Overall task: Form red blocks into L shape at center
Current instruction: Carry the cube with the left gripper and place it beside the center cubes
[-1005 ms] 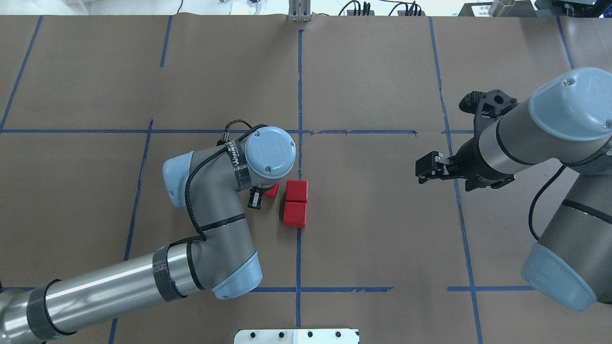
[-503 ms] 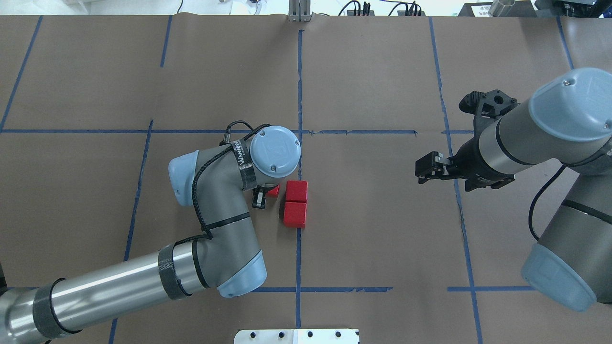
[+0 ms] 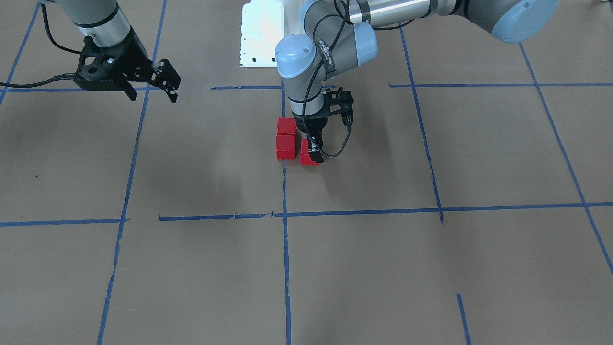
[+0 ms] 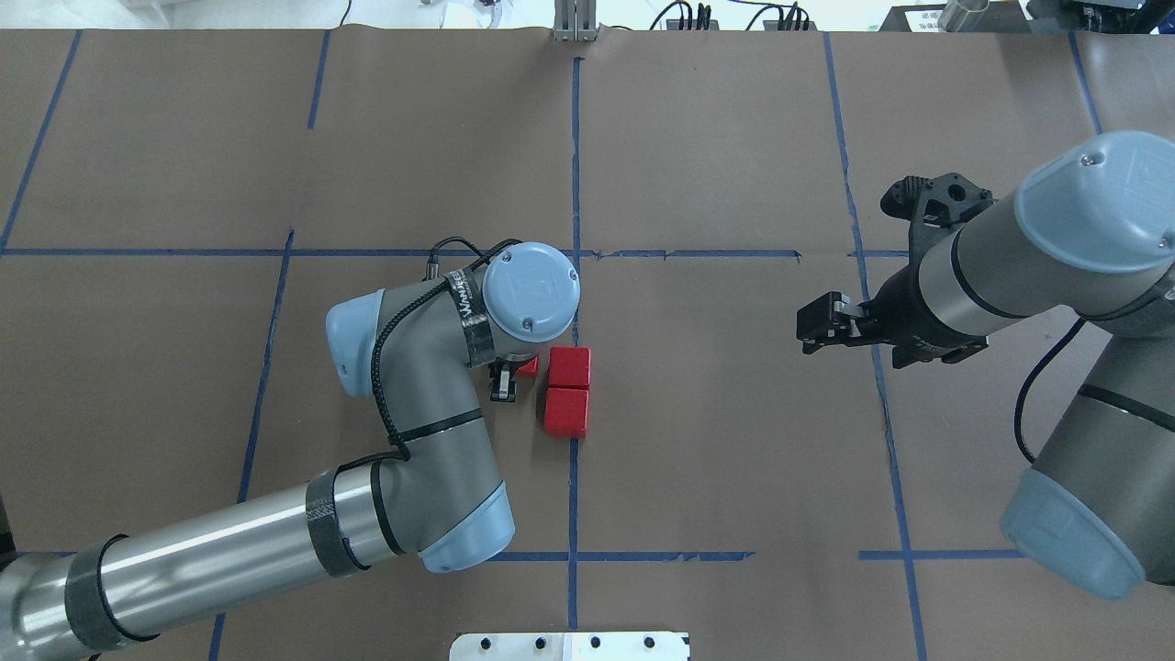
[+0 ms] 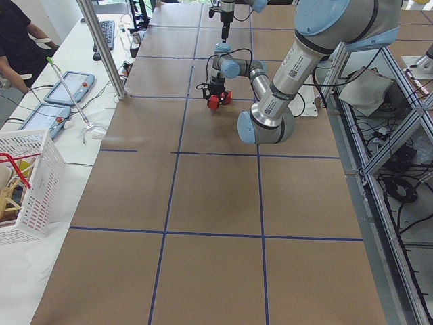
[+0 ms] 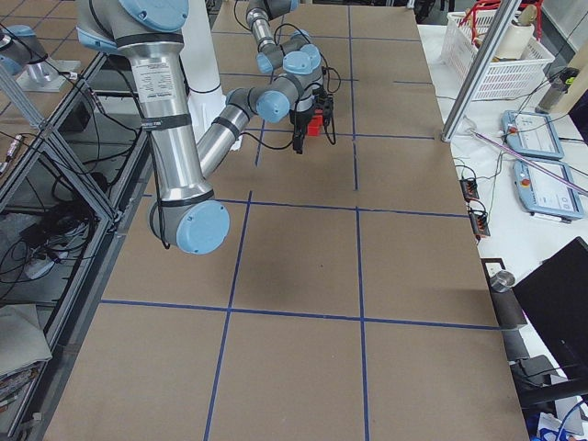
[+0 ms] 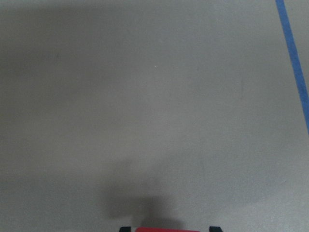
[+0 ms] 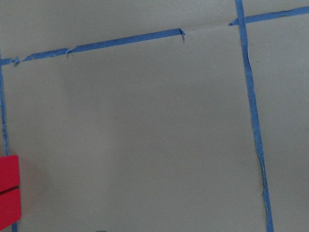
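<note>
Worktop [image 4: 734, 459]: brown paper with a blue tape grid. The center cell is split by a vertical tape line [image 4: 574, 477].

Left arm [image 4: 413, 441] has crept right across the last 1 s. The wrist cap sits closer to the tape line than before, with most of the shift in the first half of that second. Right arm [image 4: 1010, 257] has not moved and is parked well apart, over the right grid line.

Left hand [image 3: 311, 152] points down and pinches the 3rd red block [image 3: 307, 159]. The left wrist view shows a red top edge [image 7: 164, 229] between 2 black fingertips. Right hand [image 4: 822, 326] carries nothing; it is spread wide open.

2 red blocks, far one [image 4: 569, 366] and near one [image 4: 565, 412], touch in a column on the tape line and are unchanged. The held block has come in with the arm and is now just beside the far block on its left, level with it. A thin strip of paper shows between them. Cannot tell if the held block rests on the paper or hangs just off it.

Judgement: the foot of the L is almost closed. What is left is a small nudge right until the faces touch, then a release. Risk: pushing too hard shoves the column off the line.
</note>
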Tool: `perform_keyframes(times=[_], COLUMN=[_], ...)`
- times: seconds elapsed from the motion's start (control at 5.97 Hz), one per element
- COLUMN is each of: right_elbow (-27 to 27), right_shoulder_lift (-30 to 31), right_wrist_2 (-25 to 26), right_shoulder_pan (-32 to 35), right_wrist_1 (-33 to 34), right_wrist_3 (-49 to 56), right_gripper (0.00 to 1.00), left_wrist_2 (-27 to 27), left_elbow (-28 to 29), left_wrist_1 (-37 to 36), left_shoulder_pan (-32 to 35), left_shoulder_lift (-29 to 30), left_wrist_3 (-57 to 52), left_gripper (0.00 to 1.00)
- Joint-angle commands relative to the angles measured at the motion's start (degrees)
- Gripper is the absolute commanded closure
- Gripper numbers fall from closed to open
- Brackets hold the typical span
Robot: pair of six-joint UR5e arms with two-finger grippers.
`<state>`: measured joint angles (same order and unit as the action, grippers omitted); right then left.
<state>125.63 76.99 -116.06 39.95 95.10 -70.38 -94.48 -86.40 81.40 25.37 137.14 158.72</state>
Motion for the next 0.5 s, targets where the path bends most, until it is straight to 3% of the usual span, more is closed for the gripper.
perform_keyframes(times=[0.0, 0.34], right_elbow=[0.05, 0.31], right_shoulder_lift=[0.00, 0.00], right_wrist_2=[0.04, -0.04], right_shoulder_pan=[-0.05, -0.05], right_wrist_1=[0.00, 0.00], right_wrist_3=[-0.19, -0.28], right_gripper=[0.00, 0.00], left_wrist_2=[-0.01, -0.01], left_elbow=[0.00, 0.00], left_wrist_1=[-0.10, -1.06], left_shoulder_pan=[-0.76, -1.29], left_shoulder_lift=[0.06, 0.14], left_wrist_3=[0.97, 0.98], left_gripper=[1.00, 1.00])
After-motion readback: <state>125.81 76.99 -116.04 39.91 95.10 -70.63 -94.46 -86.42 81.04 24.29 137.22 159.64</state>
